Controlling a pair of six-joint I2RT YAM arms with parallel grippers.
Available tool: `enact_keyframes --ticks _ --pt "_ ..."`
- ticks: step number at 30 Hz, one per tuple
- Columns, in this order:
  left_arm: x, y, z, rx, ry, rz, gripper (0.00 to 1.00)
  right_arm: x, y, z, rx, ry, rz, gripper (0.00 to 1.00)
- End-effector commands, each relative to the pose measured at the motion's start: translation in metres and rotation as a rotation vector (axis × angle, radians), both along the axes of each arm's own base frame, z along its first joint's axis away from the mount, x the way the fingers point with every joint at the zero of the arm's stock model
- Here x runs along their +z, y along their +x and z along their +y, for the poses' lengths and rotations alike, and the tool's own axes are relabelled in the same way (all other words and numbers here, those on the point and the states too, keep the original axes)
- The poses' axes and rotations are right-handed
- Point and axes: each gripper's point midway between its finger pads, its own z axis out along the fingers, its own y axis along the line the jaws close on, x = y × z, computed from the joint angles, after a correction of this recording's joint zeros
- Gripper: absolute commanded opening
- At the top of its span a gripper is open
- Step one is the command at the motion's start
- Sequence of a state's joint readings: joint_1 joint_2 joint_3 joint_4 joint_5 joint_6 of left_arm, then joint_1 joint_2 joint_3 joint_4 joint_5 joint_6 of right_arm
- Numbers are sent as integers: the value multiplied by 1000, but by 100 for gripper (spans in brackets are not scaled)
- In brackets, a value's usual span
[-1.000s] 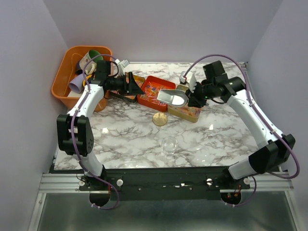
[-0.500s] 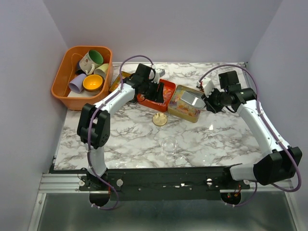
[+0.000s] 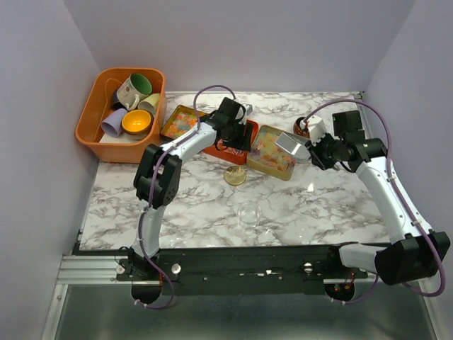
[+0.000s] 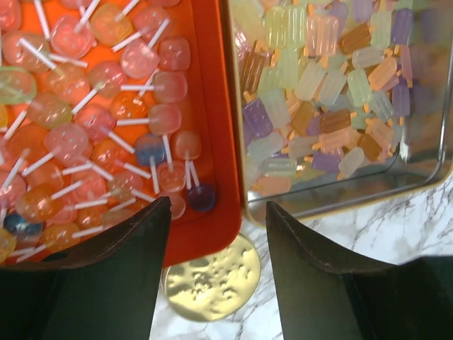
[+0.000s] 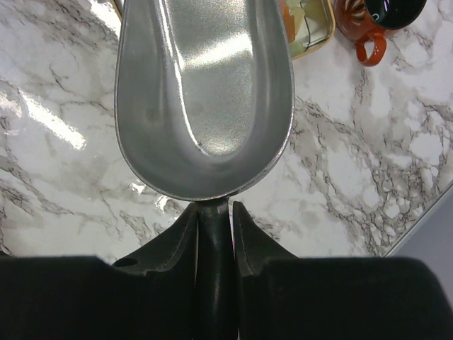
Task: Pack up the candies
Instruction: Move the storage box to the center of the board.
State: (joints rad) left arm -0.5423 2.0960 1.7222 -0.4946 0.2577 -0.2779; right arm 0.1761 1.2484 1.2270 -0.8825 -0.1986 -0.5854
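Your right gripper (image 5: 214, 212) clamps the empty scoop (image 5: 205, 92); left gripper (image 4: 216, 212) gapes over the candies (image 4: 106, 127); dig too steeply and you flick them out.

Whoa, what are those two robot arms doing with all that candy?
The left gripper hangs open over the near edge of the red tray full of lollipops. It holds nothing, and the gold disc lies on the table below it. The right gripper is shut on the handle of a metal scoop. The scoop is empty and held above the marble table, beside the tin of ice-lolly-shaped candies.
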Motion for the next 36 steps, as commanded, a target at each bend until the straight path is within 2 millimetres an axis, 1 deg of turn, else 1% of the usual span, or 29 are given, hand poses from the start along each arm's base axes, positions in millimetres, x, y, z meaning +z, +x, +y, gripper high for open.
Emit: enact_keyframes --ticks 1,2,4,7,8,9,12,14,16,17,19,21,23,25,26,28,29,31,32,34,36 --pt "-1 13 -24 23 9 -49 66 3 1 -8 -50 14 -35 1" --pt "0 15 -27 28 14 -61 66 3 0 -8 -48 16 -33 0" --pt "-6 19 -27 57 53 -76 66 2 -1 -9 -55 20 -30 1" --pt "-17 19 -16 142 118 -69 65 2 -3 -8 -53 28 -25 1" --pt "-22 14 -14 147 129 -51 64 2 -2 -8 -52 32 -27 1" --pt "-25 16 -9 173 151 -55 63 2 -2 -7 -49 33 -27 1" --pt "-32 12 -2 200 175 -37 57 3 -2 -7 -50 37 -29 0" --pt "-33 10 1 228 202 -44 56 3 -2 -5 -45 42 -27 1" --pt "-29 9 2 248 209 -54 55 1 -2 -5 -44 47 -19 1" --pt "-31 5 3 253 214 -47 52 1 -3 -3 -40 50 -17 1" --pt "-28 1 1 252 222 -58 50 0 -3 -2 -36 56 -10 1" --pt "-32 -8 -3 236 229 -47 43 2 -2 -1 -32 61 -12 1" --pt "-35 -13 -4 235 237 -40 33 4 -1 0 -28 64 -13 1" --pt "-38 -21 -6 245 248 -30 30 7 1 0 -30 65 -19 1" --pt "-37 -22 -5 257 256 -32 27 6 0 1 -27 68 -15 1" --pt "-39 -30 -1 276 278 -26 26 7 0 2 -21 70 -16 1" --pt "-40 -35 -2 276 283 -22 23 8 0 2 -20 74 -16 1" --pt "-42 -45 1 295 292 -2 20 8 -1 3 -15 77 -15 1" --pt "-43 -51 1 297 296 8 15 7 -2 4 -14 81 -13 0" --pt "-45 -60 5 314 298 31 12 6 -3 5 -9 84 -11 0" --pt "-45 -70 9 353 310 48 2 6 -5 6 -2 87 -5 1"
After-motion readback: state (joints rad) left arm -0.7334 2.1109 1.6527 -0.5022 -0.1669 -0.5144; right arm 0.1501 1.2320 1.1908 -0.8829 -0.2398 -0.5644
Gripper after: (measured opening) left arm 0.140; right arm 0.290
